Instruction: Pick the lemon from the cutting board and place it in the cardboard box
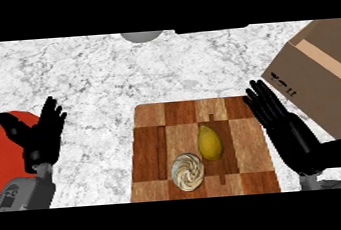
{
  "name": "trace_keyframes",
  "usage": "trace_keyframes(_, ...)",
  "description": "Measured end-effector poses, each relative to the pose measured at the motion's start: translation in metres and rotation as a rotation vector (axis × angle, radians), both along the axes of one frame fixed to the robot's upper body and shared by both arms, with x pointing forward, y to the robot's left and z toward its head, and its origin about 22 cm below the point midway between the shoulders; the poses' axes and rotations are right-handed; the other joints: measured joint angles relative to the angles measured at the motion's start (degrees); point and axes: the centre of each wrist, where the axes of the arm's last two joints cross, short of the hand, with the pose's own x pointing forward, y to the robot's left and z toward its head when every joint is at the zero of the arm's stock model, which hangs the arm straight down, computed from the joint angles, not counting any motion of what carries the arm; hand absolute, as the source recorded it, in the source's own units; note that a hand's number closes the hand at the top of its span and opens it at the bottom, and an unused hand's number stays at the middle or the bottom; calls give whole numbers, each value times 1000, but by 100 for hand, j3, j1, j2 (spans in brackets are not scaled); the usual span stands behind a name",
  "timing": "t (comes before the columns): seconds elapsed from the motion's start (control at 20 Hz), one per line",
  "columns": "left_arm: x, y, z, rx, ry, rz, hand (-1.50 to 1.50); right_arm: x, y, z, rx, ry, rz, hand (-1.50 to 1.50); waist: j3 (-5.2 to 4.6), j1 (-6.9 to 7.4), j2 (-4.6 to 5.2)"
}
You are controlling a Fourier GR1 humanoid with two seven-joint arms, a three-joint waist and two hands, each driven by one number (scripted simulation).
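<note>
Two black hands, left [40, 133] and right [285, 124], fingers straight, holding nothing. Yellow oval lemon [209, 142] on checkered wooden cutting board [154, 153], long axis pointing away, beside pale swirled pastry [187, 171]. Brown cardboard box [326, 76] at right edge.

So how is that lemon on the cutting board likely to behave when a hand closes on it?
The lemon looks oval with tapered ends, so it may roll sideways if nudged. It lies free on the flat cutting board, close to a round pastry, so a push could bump that.

Lemon [209, 143] on cutting board [200, 112], left of cardboard box [320, 81]
</note>
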Motion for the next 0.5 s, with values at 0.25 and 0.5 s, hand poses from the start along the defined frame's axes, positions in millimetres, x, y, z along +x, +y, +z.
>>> trace_keyframes(0.25, 8, -11, 26, 43, -123, -78, 0, 1, -53, -1, -33, -7, -298, 150, -35, 40, -216)
trace_keyframes(0.5, 7, -25, 44, 54, -225, -167, 0, -13, -107, -21, -358, 34, -581, -150, -74, 105, -255)
